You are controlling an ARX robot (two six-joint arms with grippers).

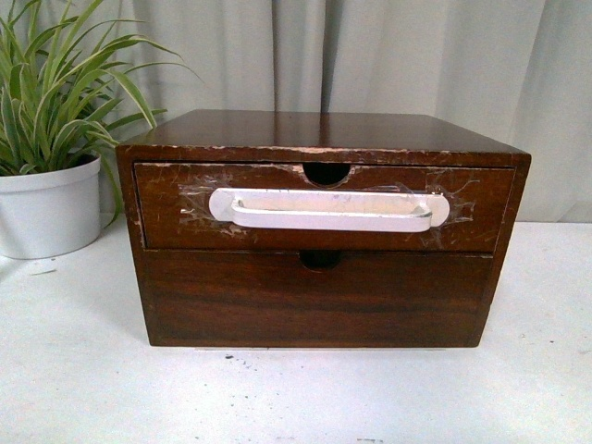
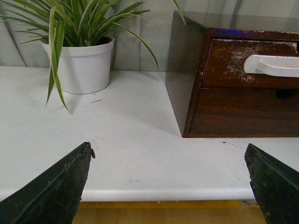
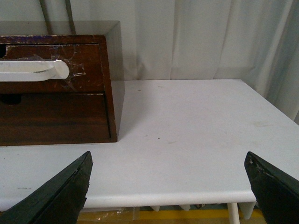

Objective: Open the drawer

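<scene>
The drawer (image 1: 166, 208) is the upper one of a dark brown wooden chest (image 1: 314, 129). It is shut, with a white bar handle (image 1: 328, 210) taped across it and a half-round notch (image 1: 326, 173) in its top edge. It also shows in the left wrist view (image 2: 224, 70) and the right wrist view (image 3: 88, 67). Neither gripper shows in the front view. My left gripper (image 2: 168, 156) is open and empty, back at the table's front edge, left of the chest. My right gripper (image 3: 168, 158) is open and empty at the front edge, right of the chest.
Below the drawer is a plain dark drawer front (image 1: 231, 301) without a handle. A green plant in a white pot (image 1: 51, 208) stands left of the chest. The chest sits on a white table (image 1: 83, 379). Grey curtains (image 1: 398, 55) hang behind.
</scene>
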